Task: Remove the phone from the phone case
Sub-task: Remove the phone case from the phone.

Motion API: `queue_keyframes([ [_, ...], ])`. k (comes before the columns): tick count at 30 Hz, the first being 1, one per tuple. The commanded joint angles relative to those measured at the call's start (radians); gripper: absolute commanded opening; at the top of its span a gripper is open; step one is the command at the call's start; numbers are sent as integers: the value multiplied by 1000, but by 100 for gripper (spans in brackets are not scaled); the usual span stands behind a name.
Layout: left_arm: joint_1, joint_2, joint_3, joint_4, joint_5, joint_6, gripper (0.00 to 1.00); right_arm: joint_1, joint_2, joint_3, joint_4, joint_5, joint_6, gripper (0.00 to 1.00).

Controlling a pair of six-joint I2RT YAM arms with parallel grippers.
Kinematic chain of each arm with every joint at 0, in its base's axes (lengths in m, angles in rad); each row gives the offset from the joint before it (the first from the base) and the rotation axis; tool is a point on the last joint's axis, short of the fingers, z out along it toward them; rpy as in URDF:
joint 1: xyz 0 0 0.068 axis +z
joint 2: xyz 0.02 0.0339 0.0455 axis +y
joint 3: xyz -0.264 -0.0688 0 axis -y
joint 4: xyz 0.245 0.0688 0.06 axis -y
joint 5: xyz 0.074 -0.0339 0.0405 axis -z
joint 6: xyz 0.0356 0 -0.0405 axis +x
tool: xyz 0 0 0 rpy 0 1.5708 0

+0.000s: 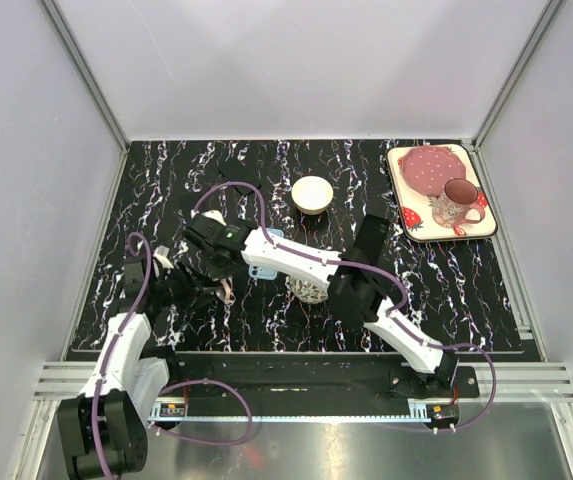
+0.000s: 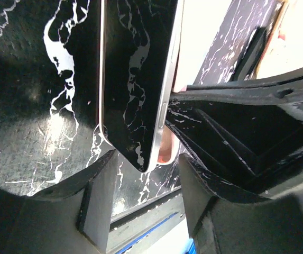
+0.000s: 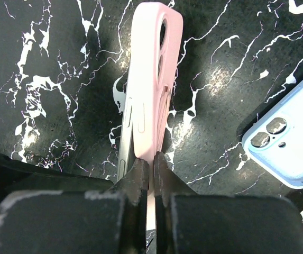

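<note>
Right gripper [image 3: 152,165] is pinched tight on the case [image 3: 150,79] lip; left gripper [image 2: 143,209] stands spread astride the phone [image 2: 135,79] corner, phone partly seated in the case between them. I judge peeling is under way: next I'd clamp the phone and pull the case away

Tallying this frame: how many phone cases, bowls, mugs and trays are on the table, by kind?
Phone cases: 2 (pink case, light blue case)
Bowls: 1 (cream bowl)
Mugs: 1 (mug)
Trays: 1 (tray)
Total: 5
</note>
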Motion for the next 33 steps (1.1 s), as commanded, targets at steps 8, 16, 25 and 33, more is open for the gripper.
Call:
queue_keyframes([
  [8,-116,70,77,-34,-219,-1,49,16,146,-33,62,-115,56,0],
  [16,-136,50,94,-86,-355,-16,34,16,133,-48,62,-105,60,0],
  [25,-156,7,86,-97,-432,-33,35,11,115,-82,74,-95,67,0],
  [33,-222,96,103,-86,-527,-23,37,8,97,-76,74,-86,61,0],
])
